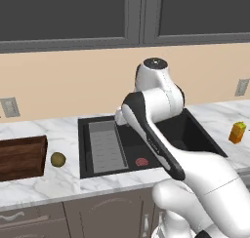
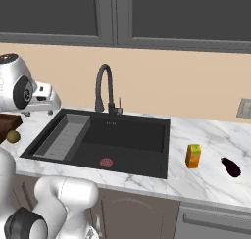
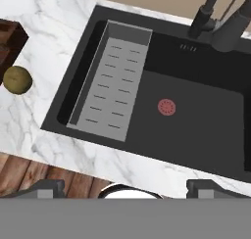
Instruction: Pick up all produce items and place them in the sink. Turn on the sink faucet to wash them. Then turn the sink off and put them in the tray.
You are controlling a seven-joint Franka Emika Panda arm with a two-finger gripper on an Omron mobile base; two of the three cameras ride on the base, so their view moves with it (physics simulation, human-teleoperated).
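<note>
Tool (image 3: 125, 186) wide open and empty, above the sink's (image 3: 59, 116) front rim.

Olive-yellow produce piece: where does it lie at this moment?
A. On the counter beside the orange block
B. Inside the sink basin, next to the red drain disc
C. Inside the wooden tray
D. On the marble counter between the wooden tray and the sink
D: the olive-yellow piece rests on the bare marble, just right of the wooden tray and left of the sink, touching neither.
</note>
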